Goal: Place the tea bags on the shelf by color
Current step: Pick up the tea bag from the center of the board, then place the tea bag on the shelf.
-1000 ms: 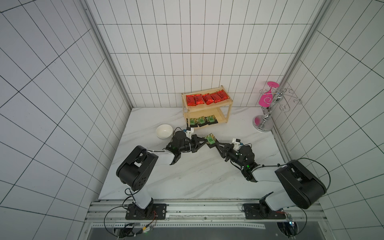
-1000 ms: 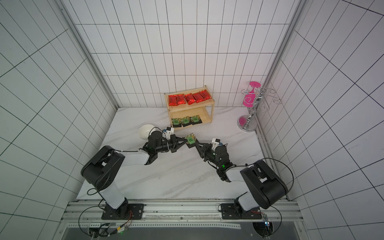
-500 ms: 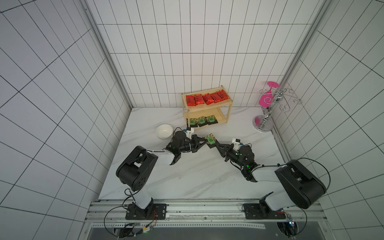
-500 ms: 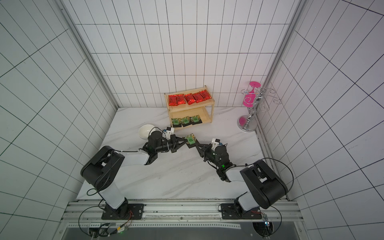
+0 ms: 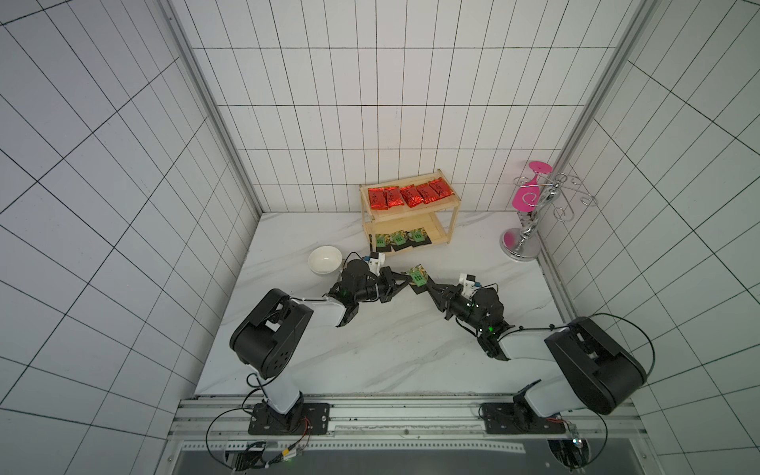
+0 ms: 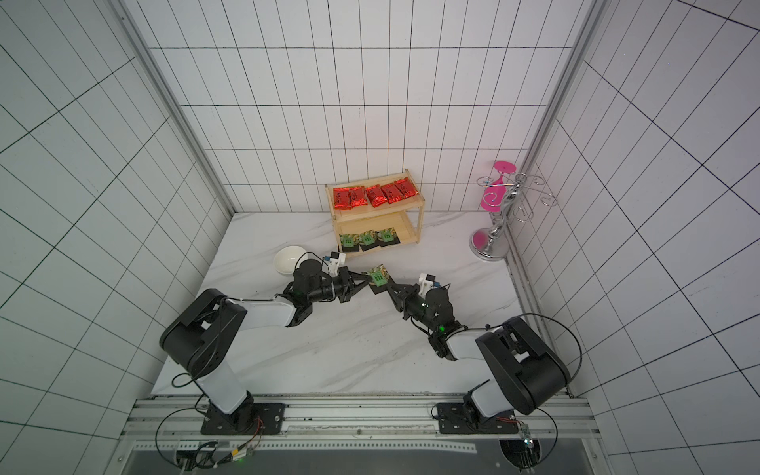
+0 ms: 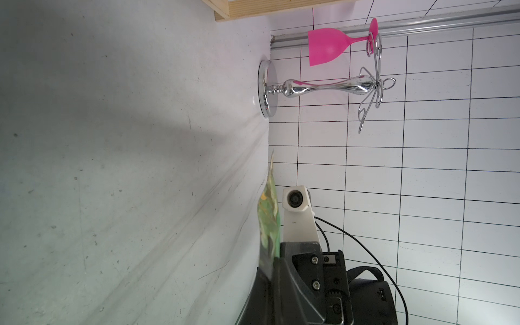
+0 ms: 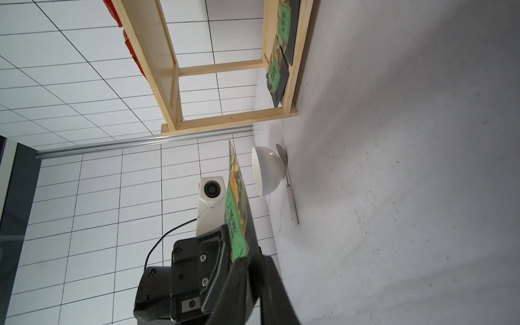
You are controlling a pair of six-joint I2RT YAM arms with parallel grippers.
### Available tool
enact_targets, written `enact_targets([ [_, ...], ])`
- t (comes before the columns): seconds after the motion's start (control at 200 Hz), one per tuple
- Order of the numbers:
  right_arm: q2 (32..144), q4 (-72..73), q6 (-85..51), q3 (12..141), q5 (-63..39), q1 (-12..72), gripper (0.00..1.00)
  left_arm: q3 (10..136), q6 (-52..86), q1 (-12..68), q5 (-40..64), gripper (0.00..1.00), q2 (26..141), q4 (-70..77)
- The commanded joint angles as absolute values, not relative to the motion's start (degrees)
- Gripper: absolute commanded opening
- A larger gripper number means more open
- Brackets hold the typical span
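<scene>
Shelf: wooden, two tiers.
Red packets: five abreast on your top tier.
Green sachets: three on the bottom tier.
Fourth sachet: you have it off the table, before the shelf.

Each arm has a bulky rounded black shoulder housing, a glossy white forearm shell, a black wrist with green indicator lights, a white wedge-shaped camera block, silver screws, and thin black cables
</scene>
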State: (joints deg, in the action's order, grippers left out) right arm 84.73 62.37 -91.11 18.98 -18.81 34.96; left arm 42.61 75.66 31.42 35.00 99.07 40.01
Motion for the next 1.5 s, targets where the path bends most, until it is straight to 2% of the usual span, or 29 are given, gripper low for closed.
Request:
enact_targets([
  [0.0,83.85,64.06,-90.2,20.39,-18.72,35.35,0.09,42.27,75.24,31.55,34.8,0.0,97.59,41.0],
  [0.145,83.42,63.99,-89.85,20.74,-18.89,35.33,0.0,42.47,75.32,31.71,34.96,0.0,97.82,41.17],
  [0.36,81.16,60.29,-86.89,21.18,-18.81,35.09,0.0,42.29,74.85,31.55,35.33,0.02,96.82,40.68],
  [0.48,80.43,58.76,-84.68,21.31,-19.12,34.5,0.0,42.11,74.01,31.29,35.31,0.2,95.98,39.45],
  [0.575,80.5,57.74,-83.0,21.83,-20.09,33.78,0.0,42.01,73.92,31.07,35.49,0.41,95.86,39.32],
  [0.65,80.9,57.29,-81.26,22.53,-21.44,32.79,0.0,41.84,73.86,30.7,35.84,0.5,95.76,39.29],
  [0.81,83.78,55.79,-76.0,25.24,-25.59,29.39,0.0,40.3,72.77,28.73,36.34,0.52,93.48,37.12],
  [1.114,98.73,64.32,-71.35,34.83,-32.62,20.82,0.0,39.99,64.43,25.54,36.73,0.53,86.03,21.69],
  [1.354,110.05,67.8,-73.19,45.07,-33.19,16.17,0.0,41.46,58.72,23.96,36.6,0.53,81.58,12.1],
  [1.494,115.58,69.38,-75.65,50.08,-31.65,14.31,0.0,40.97,57.92,22.64,37.17,0.53,81.47,11.42],
])
